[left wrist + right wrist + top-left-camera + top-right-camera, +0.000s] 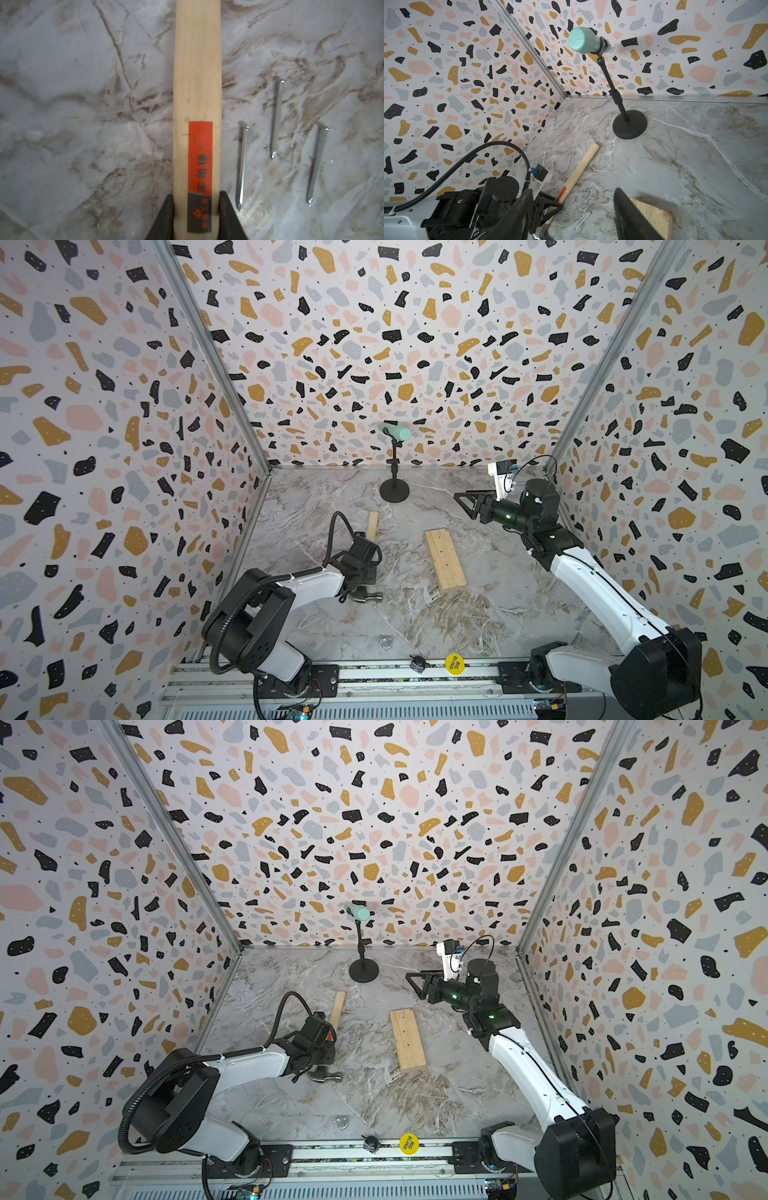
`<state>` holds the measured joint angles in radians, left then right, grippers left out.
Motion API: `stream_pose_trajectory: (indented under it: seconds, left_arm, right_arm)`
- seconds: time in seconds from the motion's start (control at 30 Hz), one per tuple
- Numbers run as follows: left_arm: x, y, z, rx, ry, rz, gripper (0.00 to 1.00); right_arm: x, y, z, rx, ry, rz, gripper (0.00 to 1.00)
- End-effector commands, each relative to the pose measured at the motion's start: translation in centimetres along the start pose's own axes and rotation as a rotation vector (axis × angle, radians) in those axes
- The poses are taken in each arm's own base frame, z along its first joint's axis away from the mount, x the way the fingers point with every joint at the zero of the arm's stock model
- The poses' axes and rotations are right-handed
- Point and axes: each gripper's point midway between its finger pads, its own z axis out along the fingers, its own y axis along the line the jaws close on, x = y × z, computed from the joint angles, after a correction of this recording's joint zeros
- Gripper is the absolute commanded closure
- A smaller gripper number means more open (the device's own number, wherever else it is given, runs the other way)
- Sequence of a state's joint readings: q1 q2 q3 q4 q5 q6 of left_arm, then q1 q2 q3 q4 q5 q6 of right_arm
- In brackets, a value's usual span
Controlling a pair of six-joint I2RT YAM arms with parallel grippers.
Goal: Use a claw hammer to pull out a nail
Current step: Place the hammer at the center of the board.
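The claw hammer (372,523) lies flat on the marble table (436,622), its pale handle (197,83) pointing toward the back wall and its steel head (326,1076) toward the front. My left gripper (196,197) is shut on the handle at the black end of the orange label, close to the head. Three loose silver nails (277,116) lie on the table beside the handle. A wooden plank (444,560) lies to the right with small dark dots on top; I cannot make out a nail standing in it. My right gripper (463,502) hangs open and empty above the back right.
A mint-headed microphone on a black stand (394,489) is at the back centre. A small metal ring (385,641) lies near the front edge, and a yellow button (454,664) sits on the front rail. Patterned walls close in three sides.
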<state>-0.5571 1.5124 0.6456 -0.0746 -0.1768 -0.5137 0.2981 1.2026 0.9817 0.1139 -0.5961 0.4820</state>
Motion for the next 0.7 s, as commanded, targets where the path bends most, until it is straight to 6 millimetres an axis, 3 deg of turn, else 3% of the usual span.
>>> stream_pose_trajectory:
  seconds: [0.0,0.47,0.67]
  left_arm:
    - [-0.4,0.6,0.3,-0.025,-0.027,-0.02,0.72]
    - [-1.5,0.3,-0.5,-0.017,-0.053,-0.021,0.53]
    - [-2.9,0.1,-1.7,-0.017,-0.086,-0.02,0.37]
  right_arm:
    - [-0.9,1.0,-0.7,-0.026,-0.031,-0.027,0.37]
    - [-1.0,1.0,-1.1,-0.019,-0.033,-0.033,0.36]
    - [-1.2,0.5,-1.6,-0.002,-0.035,-0.039,0.34]
